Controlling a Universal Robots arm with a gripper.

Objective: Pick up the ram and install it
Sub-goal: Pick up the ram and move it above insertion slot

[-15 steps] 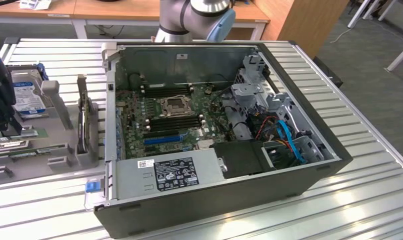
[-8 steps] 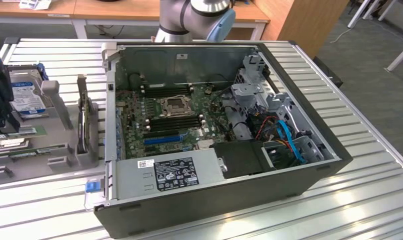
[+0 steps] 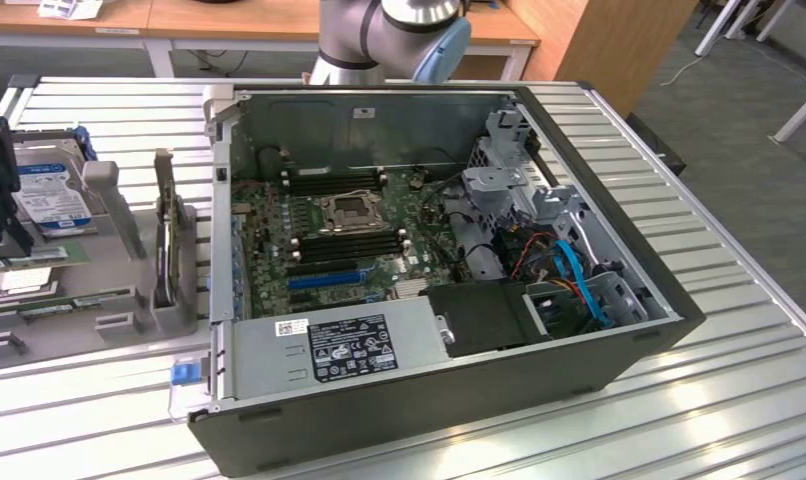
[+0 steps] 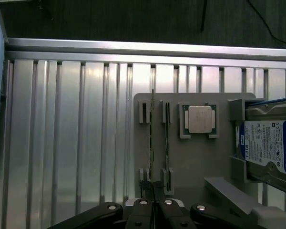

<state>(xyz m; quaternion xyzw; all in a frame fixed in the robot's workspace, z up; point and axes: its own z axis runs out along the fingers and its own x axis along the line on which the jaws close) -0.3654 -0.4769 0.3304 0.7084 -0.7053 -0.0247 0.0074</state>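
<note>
The pincer (image 4: 154, 202) was closed on one end of the ram (image 4: 152, 138), which was held on edge above a grey holder (image 4: 195, 162) on the surface (image 4: 76, 143), near a processor chip (image 4: 199, 119).

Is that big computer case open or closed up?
Open. The computer case lies on its side with no panel covering the top, so the motherboard inside is in plain view.

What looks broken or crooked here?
Nothing stands out. The ram runs straight from the shut pincer, and the chip and hard drive sit neatly in the gray holder.
</note>
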